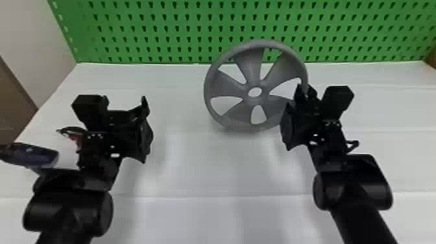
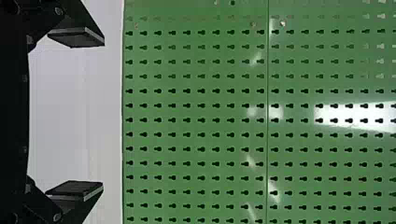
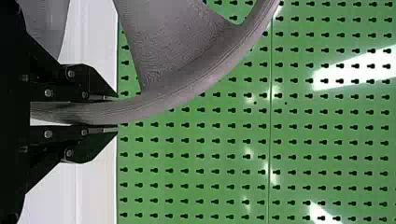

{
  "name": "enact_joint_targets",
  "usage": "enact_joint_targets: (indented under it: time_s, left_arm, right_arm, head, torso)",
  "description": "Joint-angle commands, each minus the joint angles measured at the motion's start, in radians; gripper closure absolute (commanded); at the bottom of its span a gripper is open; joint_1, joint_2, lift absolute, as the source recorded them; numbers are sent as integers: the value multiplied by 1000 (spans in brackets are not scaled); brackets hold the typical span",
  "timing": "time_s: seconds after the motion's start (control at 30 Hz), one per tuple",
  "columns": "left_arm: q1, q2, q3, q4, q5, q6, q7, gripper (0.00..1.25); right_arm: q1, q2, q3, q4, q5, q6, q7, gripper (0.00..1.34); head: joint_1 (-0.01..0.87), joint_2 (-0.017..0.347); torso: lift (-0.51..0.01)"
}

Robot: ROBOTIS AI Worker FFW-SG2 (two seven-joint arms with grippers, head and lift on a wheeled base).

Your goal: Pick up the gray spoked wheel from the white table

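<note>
The gray spoked wheel [image 1: 249, 63] is held in the air above the white table [image 1: 201, 162], before the green pegboard [image 1: 168, 32]. Its spoked face looks back toward the robot, roughly upright; the slightly oval outline's long axis slants from lower left to upper right in the head view. The right gripper [image 1: 304, 91] has both fingers clamped on the rim's right side. The left gripper [image 1: 125, 103] hangs well apart from it, fingers spread wide.

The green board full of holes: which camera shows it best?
Left wrist view: the board looks large there, with nothing in front. The head view shows a strip of it behind the wheel; the right wrist view shows it large but partly covered by the wheel.
</note>
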Motion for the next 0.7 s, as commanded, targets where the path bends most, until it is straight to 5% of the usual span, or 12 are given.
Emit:
enact_joint_targets:
  time_s: [0.0,0.67]
  left_arm:
    - [-1,-2,0,0,0,0,0,191]
    - [2,-22,-21,5,-6,-2,28,190]
  right_arm:
    - [0,0,-1,0,0,0,0,1061]
    - [0,6,-1,-5,0,3,0,1058]
  head:
    - [770,44]
    - [770,44]
  torso:
    - [-98]
    - [-98]
